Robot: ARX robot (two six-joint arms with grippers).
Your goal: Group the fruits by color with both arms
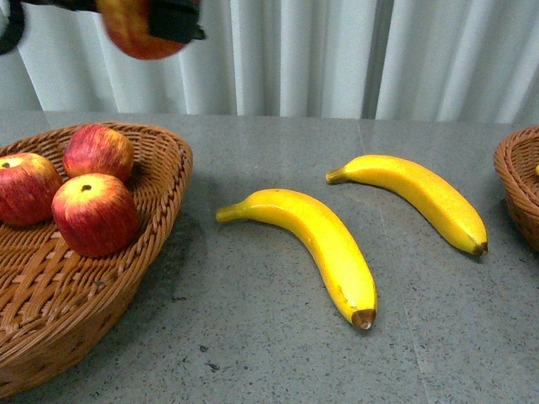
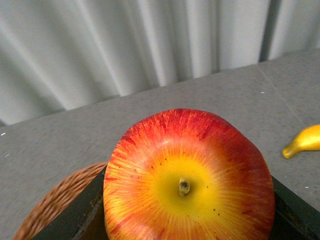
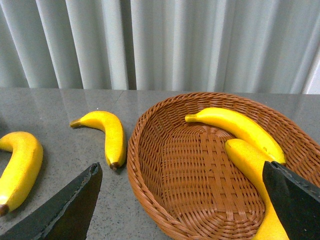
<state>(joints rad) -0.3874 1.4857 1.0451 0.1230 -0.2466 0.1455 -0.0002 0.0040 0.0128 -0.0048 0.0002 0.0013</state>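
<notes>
**Held apple** [image 1: 139,32]: red with yellow streaks, at 11 o'clock in the front view, raised well above the desk [image 1: 253,353]. The left jaws are closed on it. In the left wrist view its stem dimple faces the camera, and black fingers [image 2: 75,217] press it from both sides.

**Left wicker basket** [image 1: 164,181]: at 8 o'clock. It holds three apples [image 1: 98,151], [image 1: 25,189], [image 1: 94,215] that touch one another. The two nearer ones have their stem dimples up.

**Near banana** [image 1: 316,244]: lies flat at the desk's centre. Its long axis runs from the stem at 10 o'clock to the brown tip at 5 o'clock.

**Far banana** [image 1: 417,198]: at 2 o'clock, apart from the near one and lying roughly parallel. Its stem is at 10 o'clock and its tip at 4 o'clock.

**Right wicker basket** [image 1: 515,181]: at the 3 o'clock edge. In the right wrist view it contains two bananas [image 3: 235,127], [image 3: 247,162] side by side.

**Right jaws**: spread wide and holding nothing. The black fingers [image 3: 65,210] frame the right wicker basket.

**Backdrop**: pale pleated curtain [image 1: 337,50].
</notes>
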